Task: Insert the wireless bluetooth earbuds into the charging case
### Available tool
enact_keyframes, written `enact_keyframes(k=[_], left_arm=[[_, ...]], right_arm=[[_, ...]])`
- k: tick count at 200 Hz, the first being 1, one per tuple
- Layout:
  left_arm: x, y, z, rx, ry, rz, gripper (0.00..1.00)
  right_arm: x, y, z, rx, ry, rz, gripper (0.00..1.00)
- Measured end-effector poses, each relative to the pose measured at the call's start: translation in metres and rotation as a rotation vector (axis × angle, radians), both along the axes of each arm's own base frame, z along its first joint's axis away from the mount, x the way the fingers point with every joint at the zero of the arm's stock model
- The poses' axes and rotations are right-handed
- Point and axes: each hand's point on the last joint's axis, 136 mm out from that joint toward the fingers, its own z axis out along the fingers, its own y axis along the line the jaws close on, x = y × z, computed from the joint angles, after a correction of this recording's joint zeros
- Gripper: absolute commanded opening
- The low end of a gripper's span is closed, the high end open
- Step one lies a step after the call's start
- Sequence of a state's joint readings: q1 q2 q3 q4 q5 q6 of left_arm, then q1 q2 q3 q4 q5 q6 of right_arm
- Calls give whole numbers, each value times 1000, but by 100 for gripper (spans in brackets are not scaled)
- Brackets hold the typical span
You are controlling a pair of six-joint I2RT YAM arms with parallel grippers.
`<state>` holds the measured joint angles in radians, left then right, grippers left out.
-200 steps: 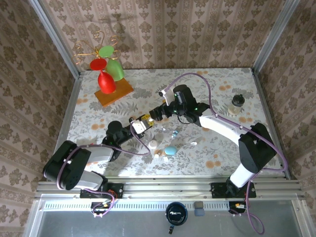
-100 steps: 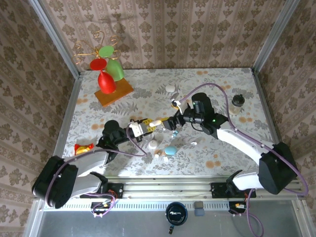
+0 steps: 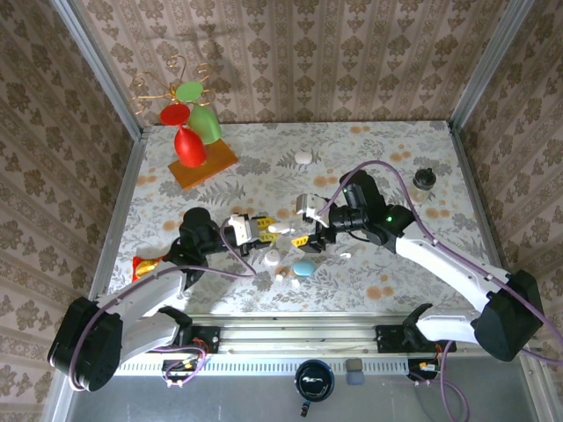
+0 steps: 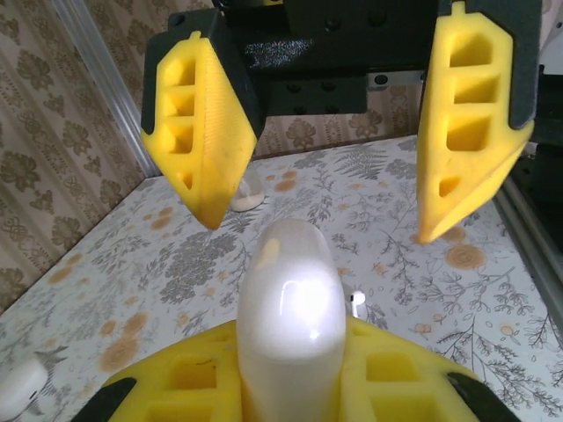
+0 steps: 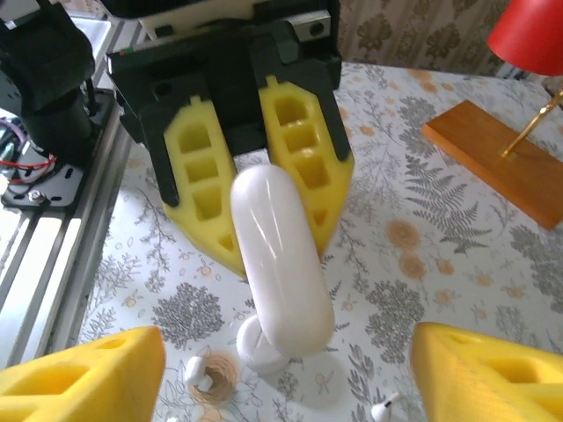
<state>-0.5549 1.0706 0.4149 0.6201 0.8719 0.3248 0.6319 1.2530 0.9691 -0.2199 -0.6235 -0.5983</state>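
The right pincer (image 4: 321, 220) has swung in to face the left pincer (image 3: 264, 227). Its jaws are spread, while the left pinches the white case (image 5: 280, 264). The earbuds (image 4: 356, 301) lie loose on the bench (image 3: 396, 149), so opening the case probably comes first.
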Motion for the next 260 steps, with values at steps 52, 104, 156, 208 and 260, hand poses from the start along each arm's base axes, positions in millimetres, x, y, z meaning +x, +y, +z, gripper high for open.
enact_keyframes(k=[52, 104, 156, 208, 260], left_arm=[[-1, -1, -4, 2, 41, -13, 0], [3, -1, -6, -1, 66, -3, 29], [20, 1, 1, -30, 75, 91, 70], [37, 10, -16, 29, 118, 222, 100], [58, 22, -45, 133, 238, 392, 100]], right_arm=[[8, 12, -14, -27, -6, 43, 28], [8, 12, -17, -34, -5, 49, 9], [43, -2, -15, 36, 54, -97, 9], [122, -45, -68, 108, 367, -529, 5], [175, -87, -146, 227, 852, -958, 1]])
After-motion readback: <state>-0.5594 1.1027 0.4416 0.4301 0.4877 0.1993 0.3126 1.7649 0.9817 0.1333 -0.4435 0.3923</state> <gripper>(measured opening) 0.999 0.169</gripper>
